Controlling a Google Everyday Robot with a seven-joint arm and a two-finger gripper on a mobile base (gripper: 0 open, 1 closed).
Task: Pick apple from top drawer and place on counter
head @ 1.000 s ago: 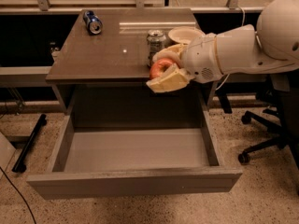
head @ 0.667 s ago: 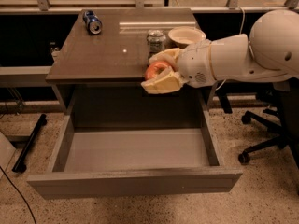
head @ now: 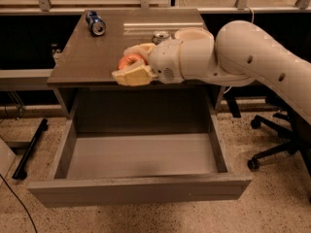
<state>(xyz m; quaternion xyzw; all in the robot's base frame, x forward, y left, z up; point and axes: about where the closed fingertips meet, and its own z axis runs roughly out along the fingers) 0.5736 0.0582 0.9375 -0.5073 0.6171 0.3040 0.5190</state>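
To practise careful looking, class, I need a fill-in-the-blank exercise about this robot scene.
1. The gripper, above the counter's front edge, is shut on the ___.
2. The top drawer below it stands ___.
3. The blue can lies on its side on the dark brown ___.
Missing words: apple; open; counter.

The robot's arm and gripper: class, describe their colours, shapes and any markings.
The arm is smooth, rounded and off-white, with small dark dots along its side. The gripper, above the counter at its front edge, has two pale yellow, blocky fingers.
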